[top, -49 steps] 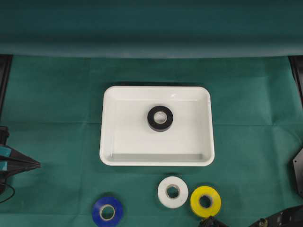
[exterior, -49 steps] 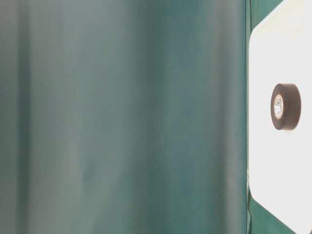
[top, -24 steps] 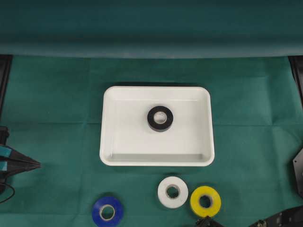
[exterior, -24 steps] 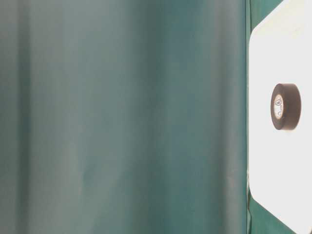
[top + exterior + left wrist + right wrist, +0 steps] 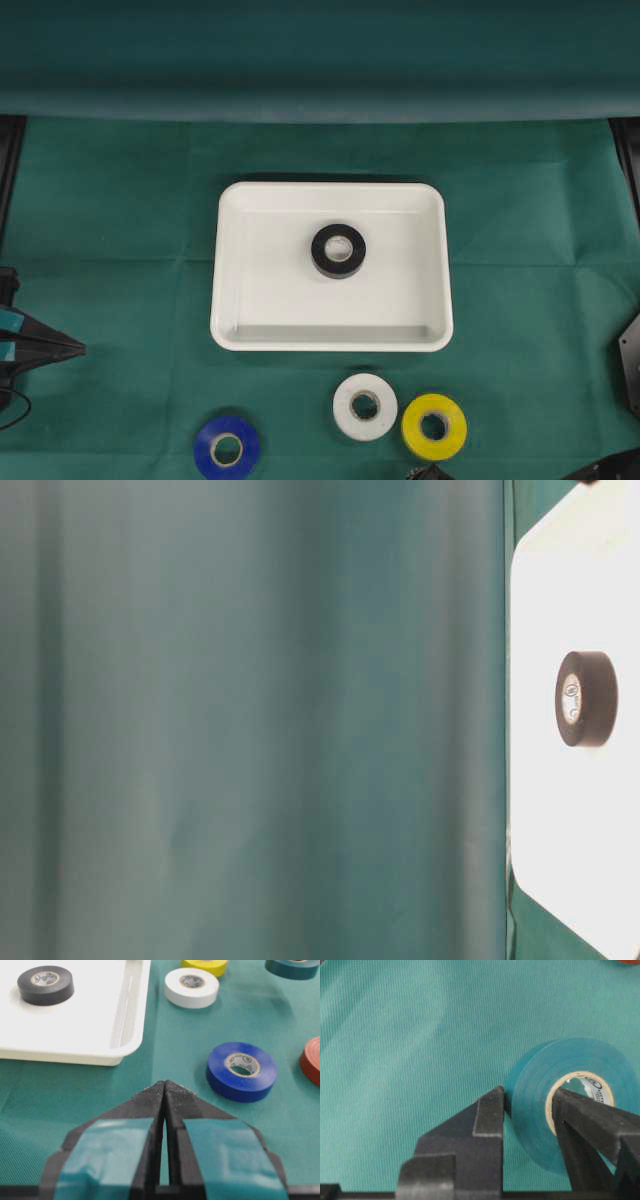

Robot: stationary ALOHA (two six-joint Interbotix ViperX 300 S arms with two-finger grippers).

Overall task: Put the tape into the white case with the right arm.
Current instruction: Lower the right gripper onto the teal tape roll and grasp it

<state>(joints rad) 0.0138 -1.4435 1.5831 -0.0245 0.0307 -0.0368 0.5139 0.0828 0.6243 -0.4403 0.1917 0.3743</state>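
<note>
We see a dark green cloth covering the table, creased faintly across its middle, with a matching green backdrop hung behind under even light.

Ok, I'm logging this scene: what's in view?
Glossy white rectangular case: one, white, mid-cloth.
Black tape roll: one, black, inside case.
White tape roll: one, white, below case.
Yellow tape roll: one, yellow, right of white roll.
Blue tape roll: one, blue, left of white roll.
Red tape roll: one, red, on cloth.
Teal tape roll: one, teal, gripped.
Green cloth: one, green, underneath.
Left gripper: one, blue-banded black, shut.
Right gripper: one, black, shut on teal roll.
</note>
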